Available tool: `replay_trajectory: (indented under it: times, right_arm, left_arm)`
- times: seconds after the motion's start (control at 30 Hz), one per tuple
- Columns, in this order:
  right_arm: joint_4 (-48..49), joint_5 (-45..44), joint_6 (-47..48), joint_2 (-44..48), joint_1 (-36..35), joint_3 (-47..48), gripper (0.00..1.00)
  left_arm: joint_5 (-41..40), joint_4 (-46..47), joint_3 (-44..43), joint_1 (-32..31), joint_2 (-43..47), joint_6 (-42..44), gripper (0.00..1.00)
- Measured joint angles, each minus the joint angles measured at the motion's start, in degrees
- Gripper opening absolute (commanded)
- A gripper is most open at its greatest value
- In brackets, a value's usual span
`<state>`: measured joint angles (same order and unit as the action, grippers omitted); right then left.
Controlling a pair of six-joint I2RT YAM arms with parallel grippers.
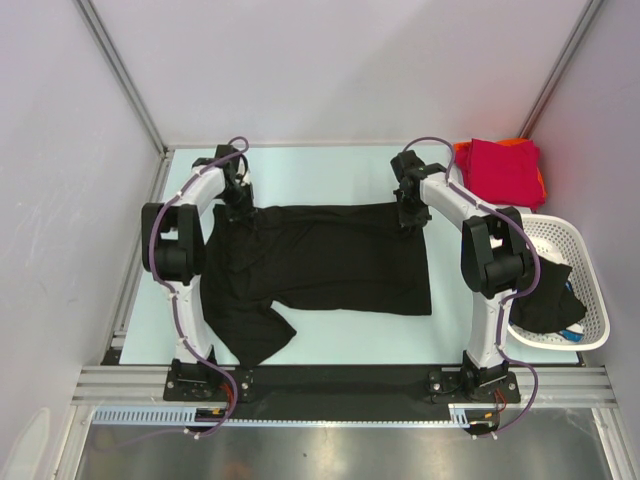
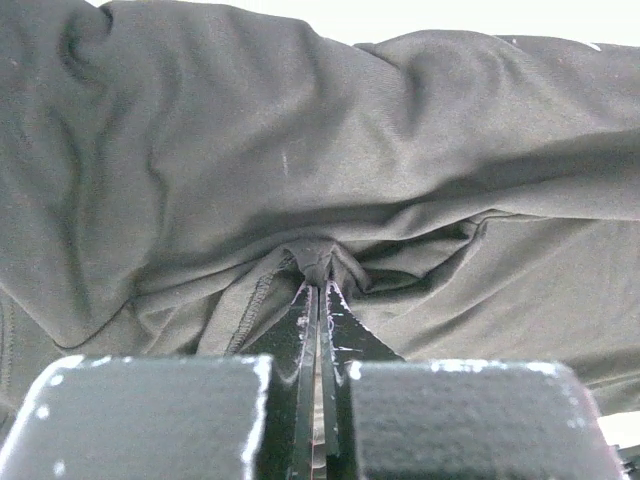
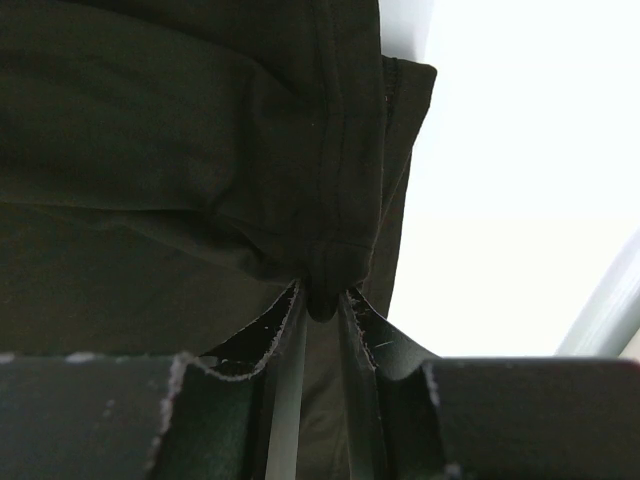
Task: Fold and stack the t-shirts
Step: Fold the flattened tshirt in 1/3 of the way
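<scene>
A black t-shirt (image 1: 320, 260) lies spread across the middle of the table, one sleeve flopped toward the near left. My left gripper (image 1: 240, 212) is shut on the shirt's far left edge; in the left wrist view its tips (image 2: 318, 285) pinch a bunched fold of black cloth (image 2: 300, 150). My right gripper (image 1: 408, 222) is partly open at the far right edge; in the right wrist view its fingers straddle a hemmed corner of the shirt (image 3: 200, 150). A folded crimson red t-shirt (image 1: 500, 168) lies on an orange one (image 1: 463, 150) at the far right.
A white lattice basket (image 1: 575, 255) stands at the right edge with another black garment (image 1: 545, 295) inside. White walls with metal posts enclose the table on three sides. The arm bases sit on a black rail at the near edge.
</scene>
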<state>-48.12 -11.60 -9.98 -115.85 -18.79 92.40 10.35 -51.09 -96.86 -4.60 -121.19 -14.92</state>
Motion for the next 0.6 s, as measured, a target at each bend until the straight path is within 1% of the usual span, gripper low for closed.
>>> replay_trajectory:
  times: [0.17,0.3,0.43,0.6]
  right_arm:
    - [0.0,0.0,0.2,0.0,0.0,0.0,0.24]
    - [0.0,0.0,0.2,0.0,0.0,0.0,0.24]
    - [0.0,0.0,0.2,0.0,0.0,0.0,0.24]
    - [0.0,0.0,0.2,-0.2,0.0,0.1,0.24]
  left_arm:
    - [1.0,-0.6,-0.1,-0.2,0.5,0.6,0.00]
    - [2.3,-1.6,0.7,-1.1,2.6,2.0,0.00]
    - [3.6,-2.6,3.9,-3.3,5.5,3.3,0.00]
    - [4.5,-4.0,9.1,-6.6,6.7,4.5,0.00]
